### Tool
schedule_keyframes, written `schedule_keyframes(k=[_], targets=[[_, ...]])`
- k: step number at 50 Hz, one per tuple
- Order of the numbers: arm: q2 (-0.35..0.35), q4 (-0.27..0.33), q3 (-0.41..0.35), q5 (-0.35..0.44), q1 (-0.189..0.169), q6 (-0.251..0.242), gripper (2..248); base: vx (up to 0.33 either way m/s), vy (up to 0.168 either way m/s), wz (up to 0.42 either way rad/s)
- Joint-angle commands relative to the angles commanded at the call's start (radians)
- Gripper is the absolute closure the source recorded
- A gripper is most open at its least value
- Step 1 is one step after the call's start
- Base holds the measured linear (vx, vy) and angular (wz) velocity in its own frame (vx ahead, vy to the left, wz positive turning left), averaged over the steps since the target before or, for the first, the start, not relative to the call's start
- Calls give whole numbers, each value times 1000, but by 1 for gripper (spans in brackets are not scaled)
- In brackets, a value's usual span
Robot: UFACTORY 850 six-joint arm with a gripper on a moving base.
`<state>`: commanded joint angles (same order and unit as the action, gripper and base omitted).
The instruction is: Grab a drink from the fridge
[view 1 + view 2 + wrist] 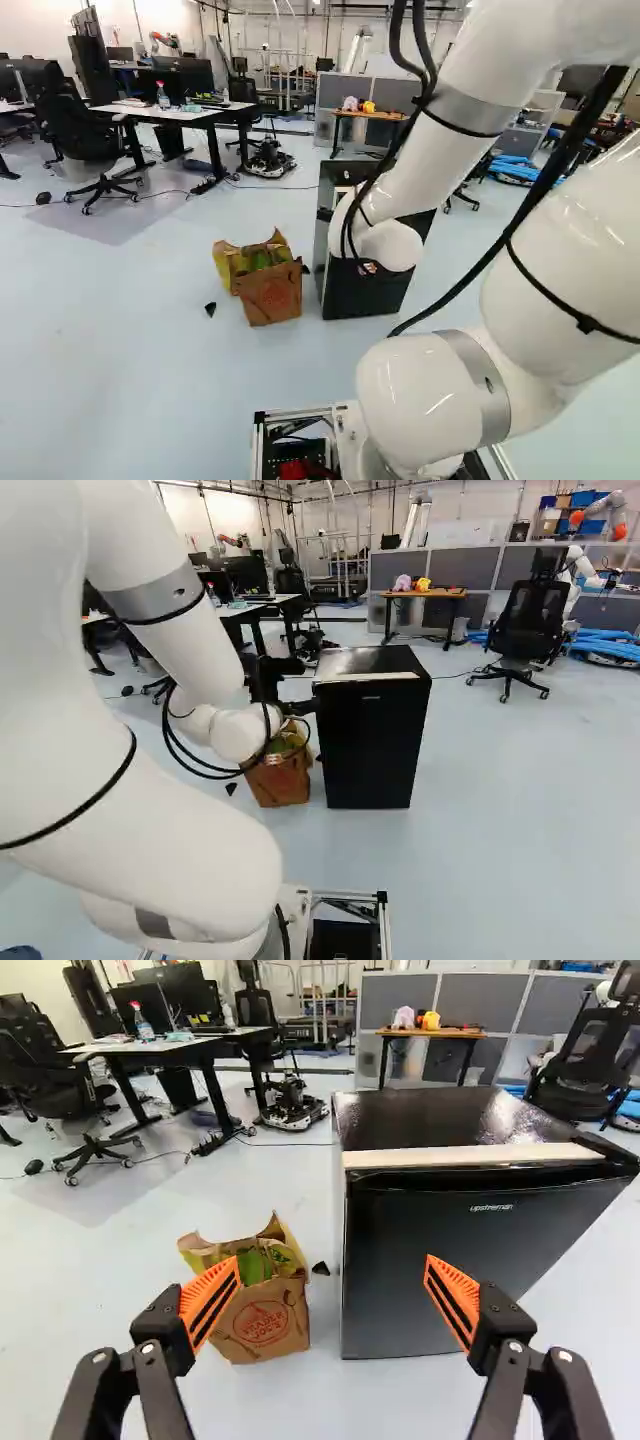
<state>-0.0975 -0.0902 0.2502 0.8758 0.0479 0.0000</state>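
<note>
1. Right base view: from where I'm standing, the black pincer (306, 687) is out at the end of the white arm (130, 815), close by the upper side of the black fridge (370, 745); I can't tell whether they touch. Lower than the pincer, a brown paper bag (280, 782) sits on the floor near the fridge. Far beyond, a small table (445, 593) has toys (423, 583) on it.
2. Left base view: the arm hides most of the pincer and part of the fridge behind it. The bag gapes at the top, with something green inside.
3. Wrist view: the pincer (332, 1268) is released, its orange pads (212, 1300) spread wide apart. The fridge stands upright ahead of it, door shut, partly behind one finger; the other finger covers a bit of the bag. Between bag and fridge lies a dark scrap (320, 1268). Well beyond the pincer, past the bag, there's a desk (180, 1045) with a spray bottle (145, 1028) on it.
</note>
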Motion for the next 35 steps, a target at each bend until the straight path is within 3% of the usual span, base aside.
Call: schedule_keyframes(k=[35], targets=[[231,-279,154,90,100,0,3,0,0,0]])
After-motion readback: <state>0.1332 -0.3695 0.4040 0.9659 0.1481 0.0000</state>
